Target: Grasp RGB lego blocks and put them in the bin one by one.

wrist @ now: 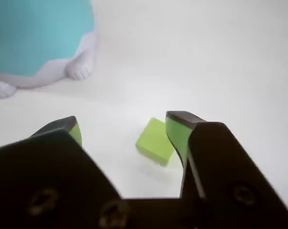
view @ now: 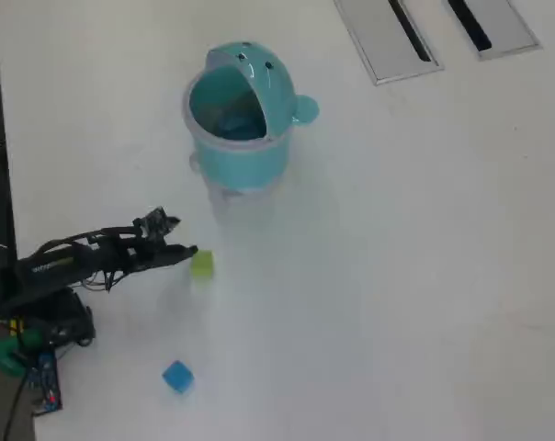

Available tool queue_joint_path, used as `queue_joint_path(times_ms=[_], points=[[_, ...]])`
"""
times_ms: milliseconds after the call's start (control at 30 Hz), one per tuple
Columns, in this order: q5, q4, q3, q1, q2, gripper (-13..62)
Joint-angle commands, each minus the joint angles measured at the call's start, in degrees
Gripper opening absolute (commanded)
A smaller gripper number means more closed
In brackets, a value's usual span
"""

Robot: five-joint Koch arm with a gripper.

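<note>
In the wrist view a yellow-green lego block (wrist: 155, 141) lies on the white table between my gripper's (wrist: 124, 125) green-lined jaws, close to the right one and touching neither. The gripper is open. The overhead view shows the same green block (view: 202, 265) just past the gripper (view: 189, 254) tip. A blue lego block (view: 177, 376) lies apart, nearer the arm's base. The teal whale-shaped bin (view: 250, 163) stands beyond with its lid tipped back and its mouth open. Its lower body (wrist: 39, 38) fills the wrist view's upper left.
The arm's base and cables (view: 39, 322) sit at the overhead view's left edge. Two grey slotted panels (view: 388, 37) are set into the table at the top right. The table's left edge (view: 2, 138) runs beside the arm.
</note>
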State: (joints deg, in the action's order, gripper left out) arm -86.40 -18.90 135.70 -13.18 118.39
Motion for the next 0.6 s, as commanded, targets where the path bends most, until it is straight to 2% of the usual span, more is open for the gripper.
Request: queue_joint_path(times_ms=[0,567], points=[[-0.3,0.2,-1.5,0.4,0.6,33.0],[1.7,0.1,-0.5,1.8,-8.9,33.0]])
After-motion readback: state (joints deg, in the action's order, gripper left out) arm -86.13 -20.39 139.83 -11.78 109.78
